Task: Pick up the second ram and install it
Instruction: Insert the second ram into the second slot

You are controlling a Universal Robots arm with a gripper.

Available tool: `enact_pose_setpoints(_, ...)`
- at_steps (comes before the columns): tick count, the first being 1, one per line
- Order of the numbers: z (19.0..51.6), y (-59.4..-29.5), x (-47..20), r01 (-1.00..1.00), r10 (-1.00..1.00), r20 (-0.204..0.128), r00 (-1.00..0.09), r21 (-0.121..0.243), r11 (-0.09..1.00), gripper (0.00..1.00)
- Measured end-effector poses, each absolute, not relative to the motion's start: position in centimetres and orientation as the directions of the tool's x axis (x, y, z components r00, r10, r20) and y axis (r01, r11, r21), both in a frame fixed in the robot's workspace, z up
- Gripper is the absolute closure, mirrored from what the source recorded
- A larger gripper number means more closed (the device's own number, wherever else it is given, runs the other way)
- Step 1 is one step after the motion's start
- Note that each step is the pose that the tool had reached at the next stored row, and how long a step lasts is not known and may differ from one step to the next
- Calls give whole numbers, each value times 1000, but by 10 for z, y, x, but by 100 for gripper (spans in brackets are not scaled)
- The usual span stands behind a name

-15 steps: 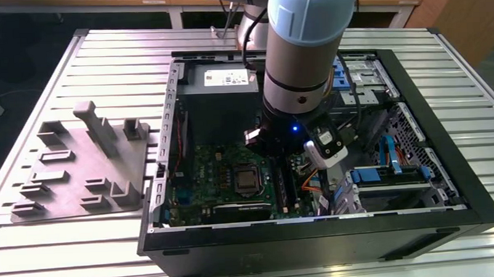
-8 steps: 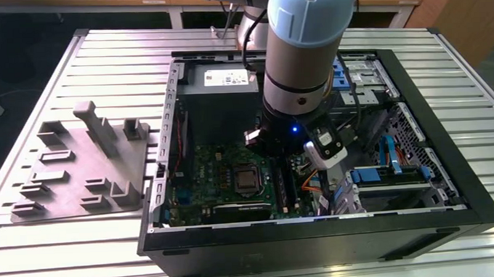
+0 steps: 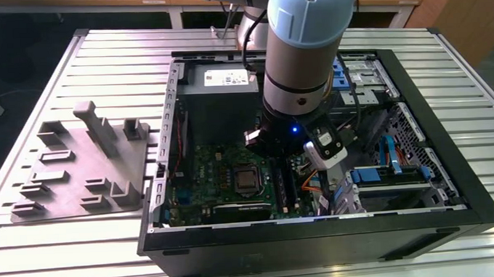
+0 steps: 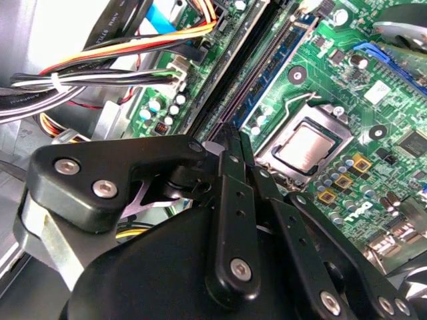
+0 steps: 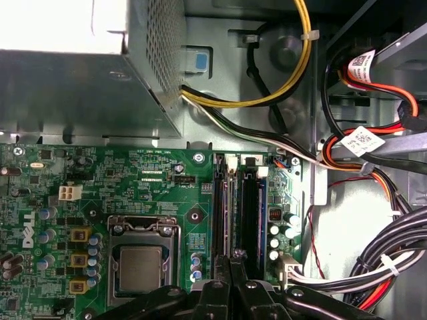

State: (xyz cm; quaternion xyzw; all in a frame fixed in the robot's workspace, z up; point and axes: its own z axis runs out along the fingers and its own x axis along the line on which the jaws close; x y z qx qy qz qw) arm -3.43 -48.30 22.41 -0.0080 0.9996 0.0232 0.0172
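Fragility marks the second ram (image 5: 225, 207): a light, stiff, thin board, probably best pinched mid-length across its flat faces, clear of the contacts. It stands on edge along a slot of the motherboard (image 5: 160, 180), just beside the processor socket (image 5: 138, 267). The gripper (image 5: 230, 261) has its fingers drawn nearly together on the board's upper edge, as far as I can judge. In the exterior view this sits just below centre, where the arm (image 3: 298, 81) reaches into the open case (image 3: 316, 241).
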Motion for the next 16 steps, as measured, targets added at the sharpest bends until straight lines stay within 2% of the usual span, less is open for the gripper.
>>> enact_pose_setpoints(16, 224, -483, -34, 11, 13, -35, -999, 46, 999, 88)
